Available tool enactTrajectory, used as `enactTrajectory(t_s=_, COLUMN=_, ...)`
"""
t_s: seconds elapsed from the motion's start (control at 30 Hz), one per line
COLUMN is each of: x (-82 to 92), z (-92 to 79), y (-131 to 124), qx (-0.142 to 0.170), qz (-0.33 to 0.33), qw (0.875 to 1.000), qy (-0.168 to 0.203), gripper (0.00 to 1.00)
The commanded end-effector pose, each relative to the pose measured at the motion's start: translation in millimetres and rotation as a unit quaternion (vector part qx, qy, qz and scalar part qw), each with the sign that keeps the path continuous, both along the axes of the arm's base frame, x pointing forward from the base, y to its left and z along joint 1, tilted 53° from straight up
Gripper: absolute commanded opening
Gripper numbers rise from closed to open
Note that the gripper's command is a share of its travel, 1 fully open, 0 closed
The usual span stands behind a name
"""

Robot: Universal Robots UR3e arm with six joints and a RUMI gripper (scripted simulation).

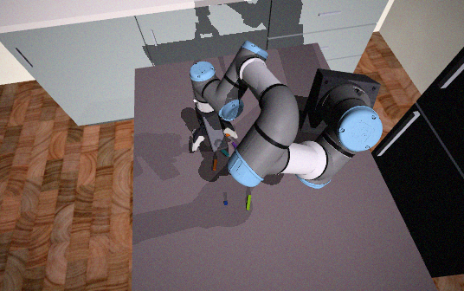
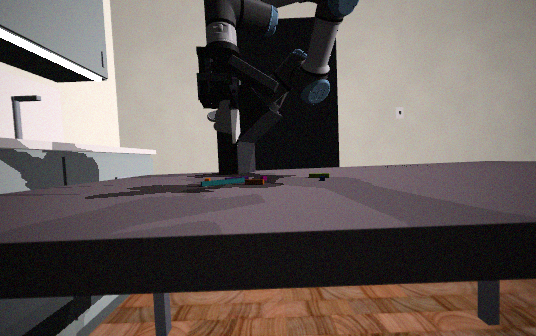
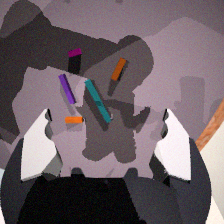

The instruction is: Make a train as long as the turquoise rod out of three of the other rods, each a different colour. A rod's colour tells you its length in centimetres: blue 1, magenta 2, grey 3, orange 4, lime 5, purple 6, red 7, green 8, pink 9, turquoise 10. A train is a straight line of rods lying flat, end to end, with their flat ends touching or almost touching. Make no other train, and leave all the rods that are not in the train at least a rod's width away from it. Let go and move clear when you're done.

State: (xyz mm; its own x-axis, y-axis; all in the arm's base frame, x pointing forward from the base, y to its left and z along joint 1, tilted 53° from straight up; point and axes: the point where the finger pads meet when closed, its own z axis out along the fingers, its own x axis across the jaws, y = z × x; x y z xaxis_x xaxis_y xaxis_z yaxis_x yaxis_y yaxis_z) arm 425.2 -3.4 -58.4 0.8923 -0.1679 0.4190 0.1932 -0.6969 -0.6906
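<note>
My gripper [image 3: 107, 109] is open and empty, hovering above a cluster of rods. In the wrist view the turquoise rod [image 3: 97, 101] lies diagonally just ahead of the fingers. A purple rod [image 3: 66, 89] lies to its left, a short orange rod [image 3: 74, 120] near the left finger, another orange rod [image 3: 118, 69] to the upper right, and a magenta rod [image 3: 75, 52] farther off. In the top view the gripper [image 1: 214, 139] hangs over the turquoise rod [image 1: 224, 152]. A blue rod [image 1: 225, 202] and a lime rod [image 1: 248, 202] lie apart, nearer the front.
The arm's elbow [image 1: 268, 130] and black base [image 1: 342, 100] stand to the right of the cluster. Cabinets [image 1: 87, 65] line the far side of the table. The side view shows the rods lying flat [image 2: 223, 182] under the gripper [image 2: 236, 142].
</note>
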Motion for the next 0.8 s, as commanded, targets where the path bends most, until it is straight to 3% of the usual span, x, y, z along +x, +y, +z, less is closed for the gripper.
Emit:
enactTrajectory(t_s=0.0, x=2.6, z=4.3, y=1.3, qx=0.015, qz=-0.032, qw=0.999, qy=0.037, gripper=1.00)
enactTrajectory(t_s=0.23, x=3.8, z=6.2, y=2.4, qx=0.025, qz=-0.047, qw=0.997, qy=0.054, gripper=1.00)
enactTrajectory(t_s=0.77, x=3.9, z=6.4, y=2.4, qx=0.026, qz=-0.048, qw=0.997, qy=0.055, gripper=1.00)
